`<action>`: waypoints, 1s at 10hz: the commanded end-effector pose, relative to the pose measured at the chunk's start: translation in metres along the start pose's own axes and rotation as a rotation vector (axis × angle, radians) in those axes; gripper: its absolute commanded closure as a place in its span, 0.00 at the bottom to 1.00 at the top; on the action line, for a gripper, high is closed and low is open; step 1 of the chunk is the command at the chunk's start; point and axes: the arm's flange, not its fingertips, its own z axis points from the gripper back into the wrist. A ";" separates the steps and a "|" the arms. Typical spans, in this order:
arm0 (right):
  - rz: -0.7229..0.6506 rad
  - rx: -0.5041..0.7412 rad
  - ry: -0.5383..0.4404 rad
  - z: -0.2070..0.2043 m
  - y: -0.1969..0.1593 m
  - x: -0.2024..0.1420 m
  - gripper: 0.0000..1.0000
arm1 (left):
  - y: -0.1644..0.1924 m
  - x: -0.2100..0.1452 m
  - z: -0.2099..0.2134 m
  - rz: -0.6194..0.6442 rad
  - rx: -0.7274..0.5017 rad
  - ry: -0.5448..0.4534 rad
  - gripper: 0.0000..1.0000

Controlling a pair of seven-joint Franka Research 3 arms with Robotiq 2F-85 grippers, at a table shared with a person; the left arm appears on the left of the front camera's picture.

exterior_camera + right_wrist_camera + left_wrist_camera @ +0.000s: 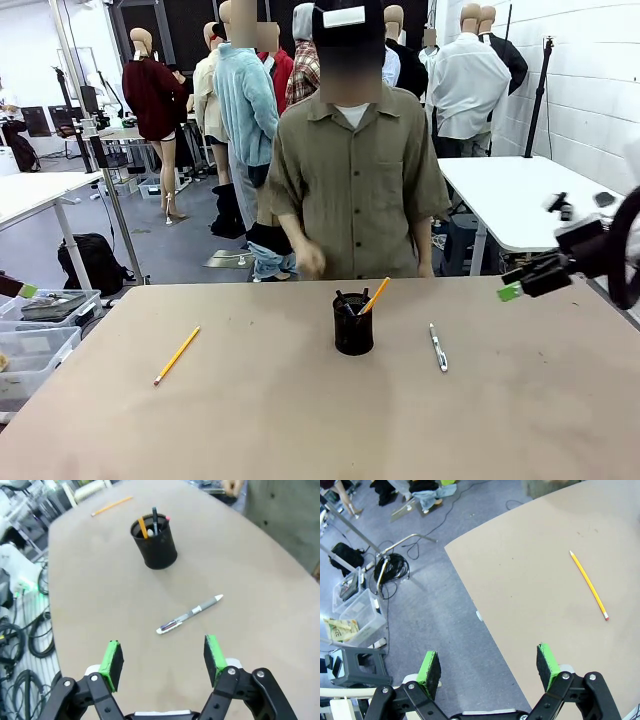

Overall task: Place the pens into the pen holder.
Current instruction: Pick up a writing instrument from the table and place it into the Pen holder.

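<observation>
**Tan Table Surface: Pens, Holder and Grippers**

Tan table (300, 430) carries all task items. A person (355, 170) in an olive shirt stands at its far edge, directly behind the pen holder (353, 325), which is the reference for the positions below.

1. Left gripper (490, 661): far left of the pen holder, beyond the table's left edge and above grey floor in its wrist view. Its fingers are spread wide, with nothing between the green pads.

2. Loose pencil (177, 355): yellow, lying flat and slanted on the table, well to the left of the pen holder. Nothing touches it.

3. Pen holder: a black mesh cup standing upright near the table's middle. It contains an orange pencil (375, 295) leaning to the right and a black pen (155, 520) (both stand above the rim).

4. Silver-white pen (438, 347): lying flat on the table to the right of the pen holder, near it but apart.

5. Right gripper (162, 659): far right of the pen holder, raised over the table's right side. Its fingers are parted and nothing is held; in its wrist view the silver-white pen lies just ahead of the pads.
</observation>
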 end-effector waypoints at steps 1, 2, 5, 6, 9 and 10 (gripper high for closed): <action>-0.041 -0.032 0.202 -0.027 0.013 0.037 0.19 | 0.001 -0.002 -0.001 0.014 -0.003 0.002 0.00; -0.090 -0.083 0.299 -0.045 0.017 0.052 0.19 | 0.001 -0.002 -0.001 0.014 -0.003 0.002 0.00; -0.153 -0.193 0.481 -0.088 0.036 0.080 0.19 | 0.001 -0.002 -0.001 0.014 -0.003 0.002 0.00; -0.169 -0.272 0.566 -0.104 0.040 0.086 0.19 | 0.001 -0.002 -0.001 0.014 -0.003 0.002 0.00; -0.225 -0.400 0.696 -0.152 0.049 0.099 0.19 | 0.001 -0.002 -0.001 0.014 -0.003 0.002 0.00; -0.270 -0.428 0.704 -0.166 0.044 0.099 0.19 | 0.001 -0.002 -0.001 0.014 -0.003 0.002 0.00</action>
